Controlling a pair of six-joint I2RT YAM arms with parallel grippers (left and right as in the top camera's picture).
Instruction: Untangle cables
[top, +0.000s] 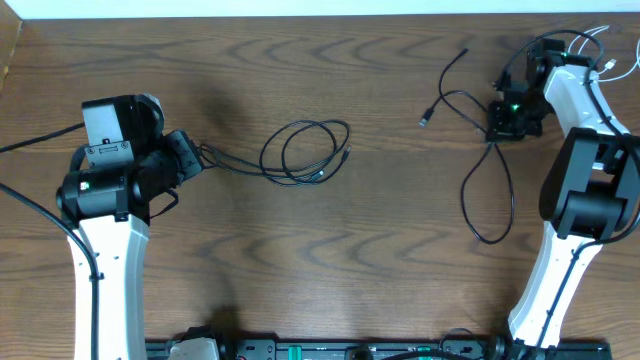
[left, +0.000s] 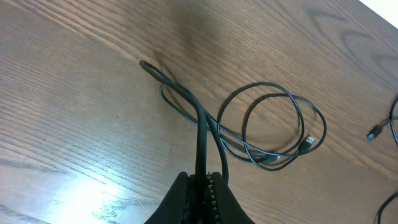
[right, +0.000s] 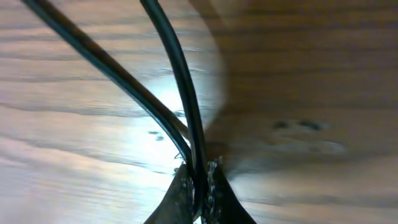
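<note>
A black cable lies coiled in loops mid-table, its tail running left into my left gripper. In the left wrist view the left gripper is shut on this coiled cable, whose plug end rests at the loop's right side. A second black cable lies at the right, with a loop toward the front and a plug end at the back. My right gripper is shut on it; the right wrist view shows the jaws pinching two strands of that cable. A white cable lies on the table at the back right corner.
The wooden table carries both arms' white bases at the front left and front right. Thin white wires show by the right arm at the back right corner. A black rail runs along the front edge.
</note>
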